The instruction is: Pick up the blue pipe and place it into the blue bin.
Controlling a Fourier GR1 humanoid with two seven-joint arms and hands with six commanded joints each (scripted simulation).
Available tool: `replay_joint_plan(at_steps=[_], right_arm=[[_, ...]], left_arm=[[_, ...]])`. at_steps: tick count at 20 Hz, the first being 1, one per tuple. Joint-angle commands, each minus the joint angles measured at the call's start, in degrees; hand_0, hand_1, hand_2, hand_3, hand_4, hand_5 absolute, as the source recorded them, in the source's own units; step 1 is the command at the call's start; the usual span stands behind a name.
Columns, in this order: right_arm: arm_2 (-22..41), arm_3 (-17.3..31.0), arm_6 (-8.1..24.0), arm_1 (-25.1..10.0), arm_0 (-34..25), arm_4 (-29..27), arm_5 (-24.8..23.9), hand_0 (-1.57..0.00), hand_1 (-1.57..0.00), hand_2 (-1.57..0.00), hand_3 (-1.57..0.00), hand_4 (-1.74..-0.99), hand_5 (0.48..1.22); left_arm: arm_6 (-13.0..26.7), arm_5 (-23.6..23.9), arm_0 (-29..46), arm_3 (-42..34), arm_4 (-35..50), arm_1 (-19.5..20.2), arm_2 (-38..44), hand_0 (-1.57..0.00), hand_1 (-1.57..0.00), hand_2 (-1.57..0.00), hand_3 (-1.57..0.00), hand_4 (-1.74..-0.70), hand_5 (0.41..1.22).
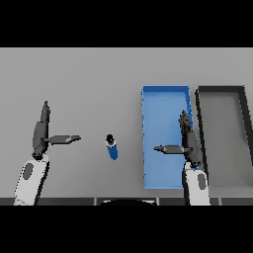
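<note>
The blue pipe (pixel 113 147) is a short blue cylinder with a dark end, lying on the grey table (pixel 89 79) near the middle. To its right lies the blue bin (pixel 165 101), a long rectangular tray with nothing inside. My left hand (pixel 41 132) hovers well left of the pipe, fingers straight and thumb pointing toward it, holding nothing. My right hand (pixel 190 141) is open above the right edge of the blue bin, thumb reaching out over the bin's floor.
A dark-rimmed grey bin (pixel 222 90) stands right beside the blue bin, at the table's right side.
</note>
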Motion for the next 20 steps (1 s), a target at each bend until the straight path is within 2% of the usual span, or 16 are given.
replay_joint_plan(at_steps=[1, 6, 7, 8, 10, 13, 16, 18, 20], right_arm=[[-0.1, 0.0, 0.0, -0.1, 0.1, -0.1, 0.0, 0.00, 0.00, 0.00, 0.00, -1.210, 0.594], [-1.0, -0.3, -0.5, -1.3, 0.4, -1.1, 0.8, 0.00, 0.00, 0.00, 0.00, -1.210, 0.594], [1.3, -1.6, -3.0, -5.3, 1.0, 3.3, 2.3, 0.00, 0.00, 0.00, 0.00, -1.210, 0.594], [3.2, -3.2, -5.2, -7.2, 2.3, 6.6, 2.8, 0.00, 0.00, 0.00, 0.00, -1.206, 0.592], [5.1, -4.5, -5.9, -8.8, 3.9, 10.0, 3.1, 0.00, 0.00, 0.00, 0.00, -1.195, 0.588], [5.6, -5.9, -5.1, -9.9, 4.2, 10.9, 3.5, 0.00, 0.00, 0.00, 0.00, -1.191, 0.587], [6.1, -6.6, -4.6, -10.0, 4.9, 11.7, 3.4, 0.00, 0.00, 0.00, 0.00, -1.181, 0.580], [6.2, -7.0, -3.3, -9.3, 3.9, 10.8, 3.6, 0.00, 0.00, 0.00, 0.00, -1.194, 0.579], [5.9, -6.6, -2.5, -9.3, 3.4, 10.3, 3.9, 0.00, 0.00, 0.00, 0.00, -1.209, 0.581]], left_arm=[[-0.3, 0.1, 0.0, -0.1, -0.1, -0.1, -0.1, 0.00, 0.00, 0.00, 0.00, -0.97, 0.594], [-0.5, 1.0, 0.8, -1.0, -0.9, -0.9, -0.9, 0.00, 0.00, 0.00, 0.00, -0.97, 0.594], [-2.6, -6.2, 0.6, -0.9, -1.0, 3.4, -3.0, 0.00, 0.00, 0.00, 0.00, -0.97, 0.594], [-3.9, -10.6, 0.4, -0.6, -0.9, 6.2, -3.7, 0.00, 0.00, 0.00, 0.00, -0.97, 0.595], [-6.3, -15.8, 0.6, -0.5, -0.6, 9.3, -4.4, 0.00, 0.00, 0.00, 0.00, -0.97, 0.596], [-7.0, -17.7, 1.2, -0.9, -0.7, 10.1, -5.4, 0.00, 0.00, 0.00, 0.00, -0.97, 0.598], [-9.4, -20.9, 3.2, -4.6, 0.1, 12.0, -6.5, 0.00, 0.00, 0.00, 0.00, -0.97, 0.586], [-8.7, -23.8, 4.3, -7.5, 0.3, 13.5, -8.4, 0.00, 0.00, 0.00, 0.00, -0.98, 0.578], [-5.6, -24.7, 5.5, -11.1, -0.3, 14.3, -10.7, 0.00, 0.00, 0.00, 0.00, -1.00, 0.548]])
